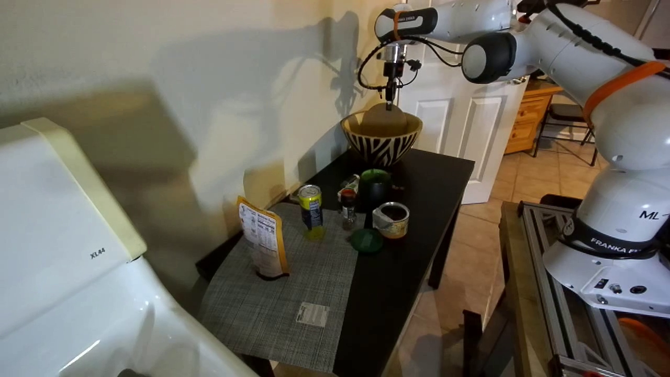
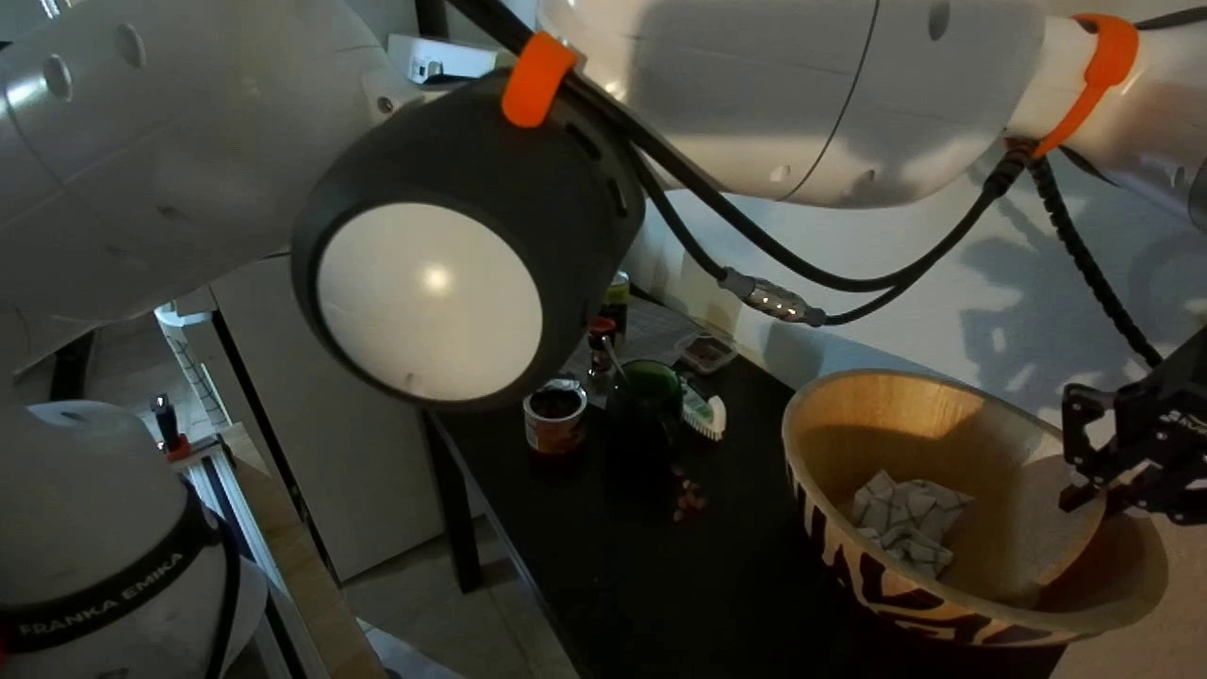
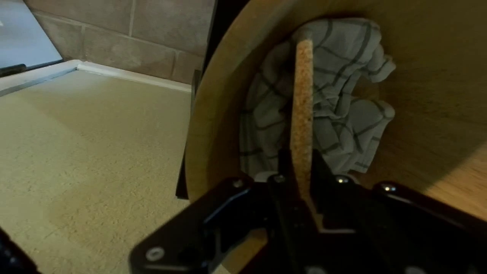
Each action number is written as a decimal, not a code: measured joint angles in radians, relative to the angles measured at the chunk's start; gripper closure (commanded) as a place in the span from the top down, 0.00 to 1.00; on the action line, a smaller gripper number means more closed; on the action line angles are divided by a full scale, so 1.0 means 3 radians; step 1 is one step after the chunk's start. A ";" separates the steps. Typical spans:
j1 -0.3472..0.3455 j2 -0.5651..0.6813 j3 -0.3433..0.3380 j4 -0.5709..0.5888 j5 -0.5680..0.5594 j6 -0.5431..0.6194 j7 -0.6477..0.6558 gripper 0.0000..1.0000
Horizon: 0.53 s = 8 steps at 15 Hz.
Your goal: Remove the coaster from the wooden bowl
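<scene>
Coaster is clamped in the gripper, held on edge, lower part inside the bowl, crumpled cloth down in there too.

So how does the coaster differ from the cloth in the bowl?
The coaster is flat and tan; the cloth is crumpled and pale with dark lines. The gripper holds the coaster on edge; the cloth lies loose in the bowl. Both are at least partly inside it.
</scene>
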 measured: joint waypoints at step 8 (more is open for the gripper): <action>0.0112 -0.0373 0.0000 0.0020 -0.0051 -0.0373 -0.0306 0.04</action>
